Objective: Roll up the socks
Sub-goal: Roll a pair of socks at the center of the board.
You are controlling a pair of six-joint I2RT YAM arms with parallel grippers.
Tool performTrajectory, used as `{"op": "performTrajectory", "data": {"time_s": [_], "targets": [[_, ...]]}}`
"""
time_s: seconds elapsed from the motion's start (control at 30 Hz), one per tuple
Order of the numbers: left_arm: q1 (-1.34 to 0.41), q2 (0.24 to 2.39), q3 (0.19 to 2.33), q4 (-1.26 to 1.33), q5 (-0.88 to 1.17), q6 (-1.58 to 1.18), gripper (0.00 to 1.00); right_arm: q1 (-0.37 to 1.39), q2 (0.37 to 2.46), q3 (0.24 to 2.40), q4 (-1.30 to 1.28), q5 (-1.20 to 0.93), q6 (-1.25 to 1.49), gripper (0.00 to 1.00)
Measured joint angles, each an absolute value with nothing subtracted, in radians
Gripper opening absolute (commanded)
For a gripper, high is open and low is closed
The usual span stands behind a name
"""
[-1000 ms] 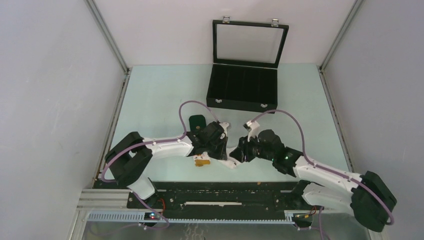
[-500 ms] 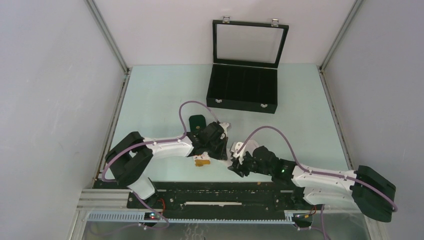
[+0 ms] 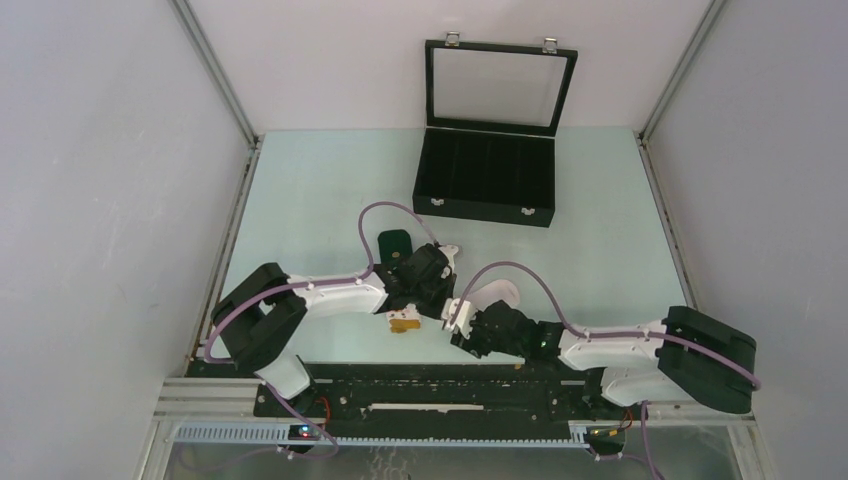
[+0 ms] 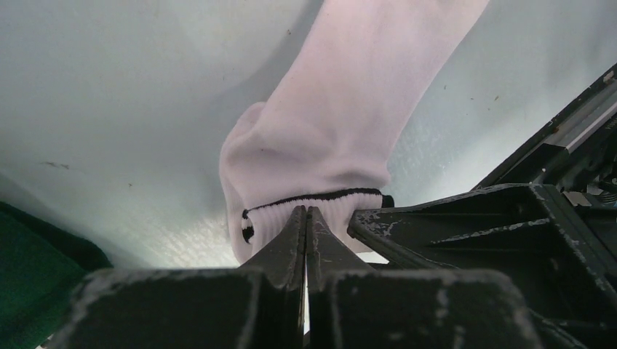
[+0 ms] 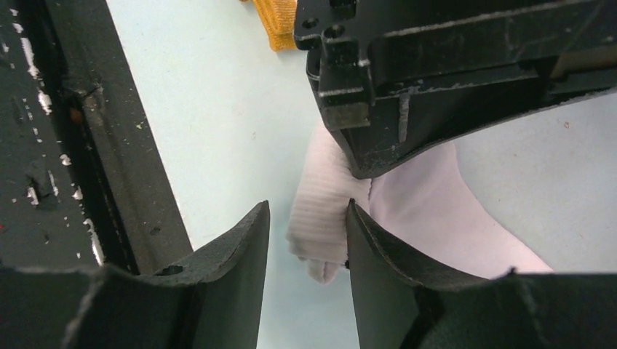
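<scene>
1. The white sock point(image 4: 342, 123) lies on the pale green table point(image 3: 330, 190) between the two arms, near the front edge, its black-striped cuff toward the left arm.
2. The left gripper point(image 4: 305, 218) has its jaws pressed together, with the tips set against the striped cuff. I cannot tell whether any fabric is caught between them.
3. The right gripper point(image 5: 305, 211) is spread. The ribbed cuff end sits just beyond the gap and touches one finger, and nothing is clamped.
4. The green sock point(image 3: 395, 243) lies under and behind the left arm, its orange end point(image 3: 404, 321) showing just beside the white sock.
5. A black case point(image 3: 485, 180) stands open at the far side of the table, well apart.
</scene>
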State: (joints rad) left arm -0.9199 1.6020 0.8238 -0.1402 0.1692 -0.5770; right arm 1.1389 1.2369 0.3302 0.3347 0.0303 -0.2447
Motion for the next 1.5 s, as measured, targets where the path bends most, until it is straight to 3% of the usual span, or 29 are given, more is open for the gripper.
{"op": "performTrajectory", "data": {"time_s": [0.13,0.43,0.57,1.13,1.5], "targets": [[-0.92,1.603,0.824,-0.14,0.169,-0.577,0.0,1.158,1.279,0.347,0.34,0.067,-0.257,0.44],[-0.92,1.604,0.824,-0.144,0.157,-0.577,0.0,1.172,1.36,0.414,0.305,0.144,-0.262,0.2],[-0.92,1.604,0.824,-0.147,0.141,-0.576,0.0,1.172,1.394,0.452,0.285,0.157,-0.236,0.0],[-0.907,1.436,0.78,-0.236,0.077,-0.589,0.0,1.108,1.396,0.474,0.268,0.063,-0.041,0.0],[-0.876,1.326,0.779,-0.276,0.054,-0.595,0.0,0.891,1.367,0.421,0.315,-0.204,0.22,0.0]]}}
